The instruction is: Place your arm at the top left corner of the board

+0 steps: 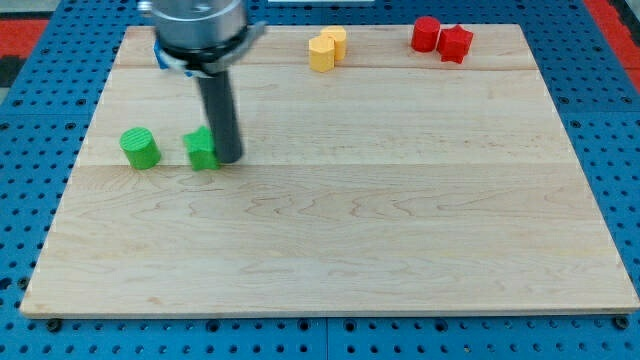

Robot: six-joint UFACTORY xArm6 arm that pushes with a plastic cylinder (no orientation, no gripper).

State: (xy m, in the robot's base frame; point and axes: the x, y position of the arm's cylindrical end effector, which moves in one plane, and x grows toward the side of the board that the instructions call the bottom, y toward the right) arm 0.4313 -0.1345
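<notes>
- A pale wooden board (330, 220) lies on a blue pegboard worktop (30, 120) dotted with holes; red patches show at the view's top corners.
- The board is the landmark here. Its top left corner (130, 32) sits at the view's upper left, and the arm's metal housing (198, 28) hangs just to the view's right of that corner, above the board's top edge.
- From the housing the dark rod drops to my tip (229, 158), which rests on the board well below the top left corner, in the board's left third.
- My tip touches the right side of a green block (203, 149); the rod is beside that block, and its star shape can be seen.
- A green cylinder (140, 148) stands near the board's left edge, apart from the other green block.
- Two yellow blocks (326, 48) touch each other at the board's top edge near the middle; their shapes are unclear.
- A red cylinder (426, 34) and a red block (456, 43) with a notched outline sit together near the board's top right.
- There is no gripper on this arm, so nothing spreads or pinches; the housing is cut off by the view's top.
- A sliver of blue and white shows behind the housing; I cannot tell what it is.
</notes>
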